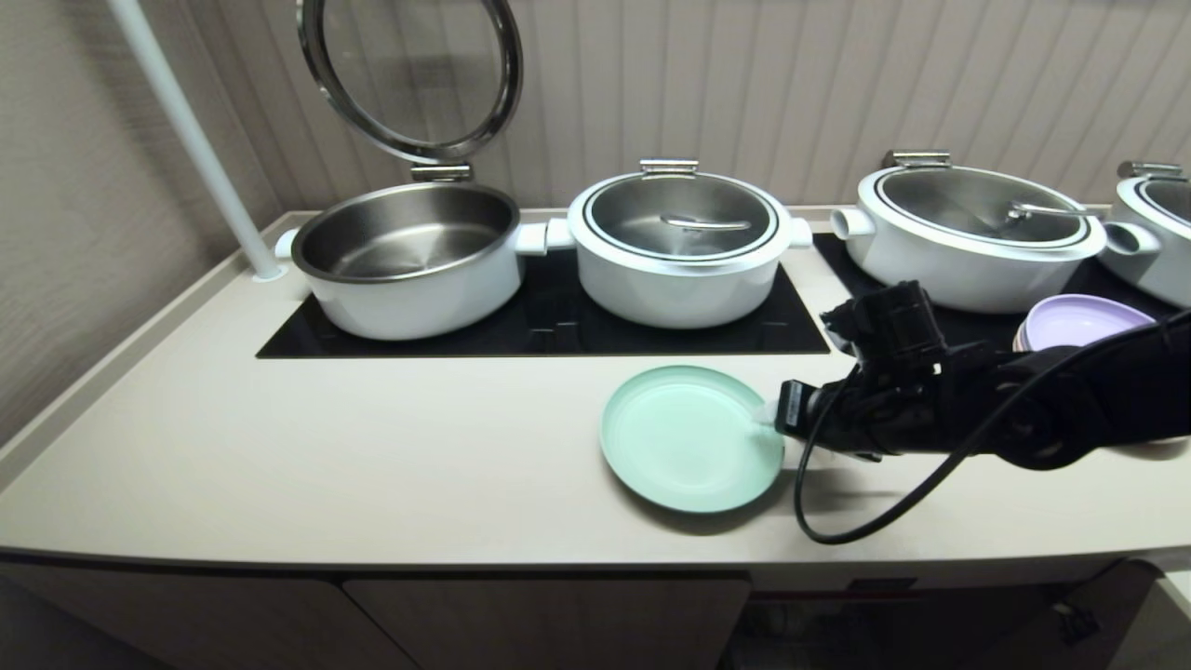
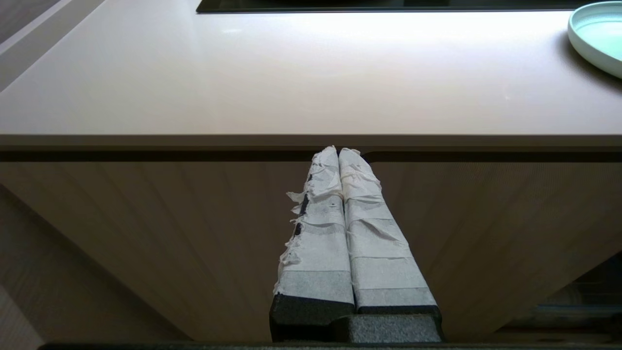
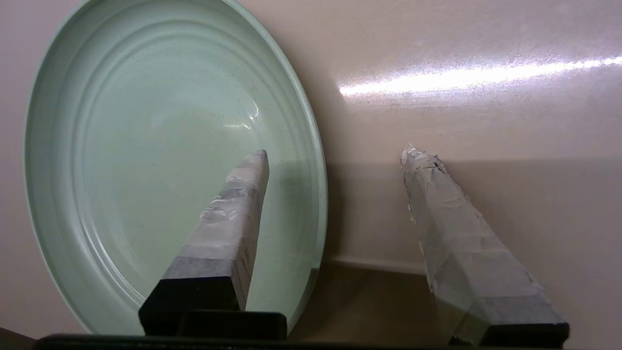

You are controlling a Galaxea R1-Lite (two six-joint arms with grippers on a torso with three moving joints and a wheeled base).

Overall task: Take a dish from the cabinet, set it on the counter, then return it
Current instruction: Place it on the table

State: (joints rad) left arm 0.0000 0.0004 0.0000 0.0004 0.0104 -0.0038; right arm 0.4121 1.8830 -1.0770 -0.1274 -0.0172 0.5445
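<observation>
One round, matte mint dish rests on smooth counter.

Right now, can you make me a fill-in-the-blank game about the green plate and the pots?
1. The mint-green dish lies flat on the ______.
2. The right end effector has its fingers ______, one over the dish and one beside its rim.
3. The pot nearest the white pole has its lid swung ______.
4. Behind the right arm sits a plate coloured ______.

Missing words: counter; open; up; lilac.
</observation>
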